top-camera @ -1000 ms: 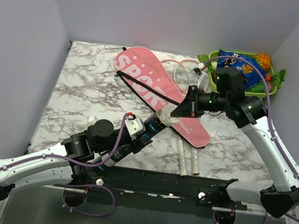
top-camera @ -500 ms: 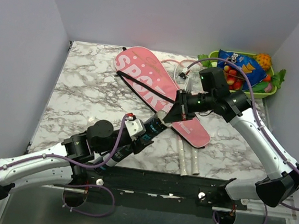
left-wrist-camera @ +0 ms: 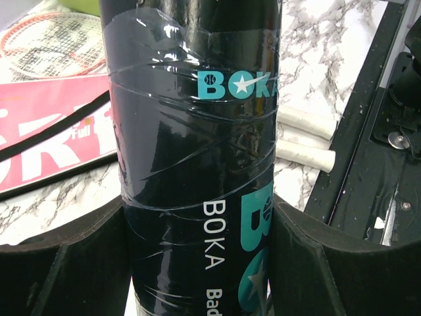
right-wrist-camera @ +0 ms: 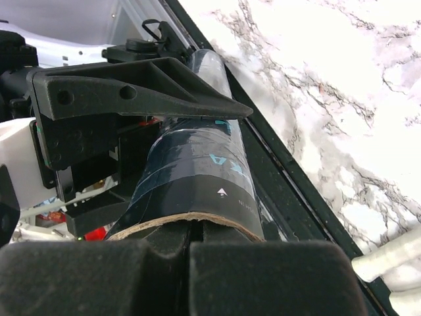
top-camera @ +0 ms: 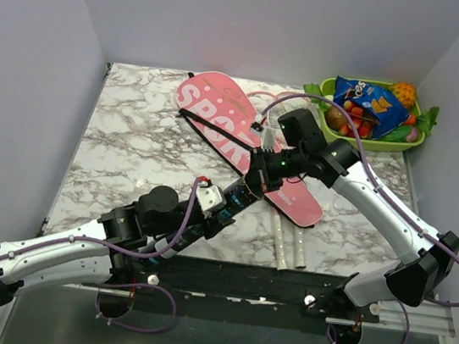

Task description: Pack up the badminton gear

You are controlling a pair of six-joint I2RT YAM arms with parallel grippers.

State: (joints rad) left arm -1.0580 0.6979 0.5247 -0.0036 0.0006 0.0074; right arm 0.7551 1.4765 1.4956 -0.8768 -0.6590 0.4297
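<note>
At near-centre | left end effector (left-wrist-camera: pixel 200 217) clamps tube (left-wrist-camera: pixel 197 131) | right arm (top-camera: pixel 379 206) bent inward

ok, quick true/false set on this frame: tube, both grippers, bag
1. The left gripper is clamped on the BOKA tube. True.
2. The pink racket bag sits in the green tray. False: it lies on the marble table, apart from the tray.
3. The right gripper is at the tube's open end. True.
4. The tube's label reads YONEX. False: it reads BOKA.
</note>
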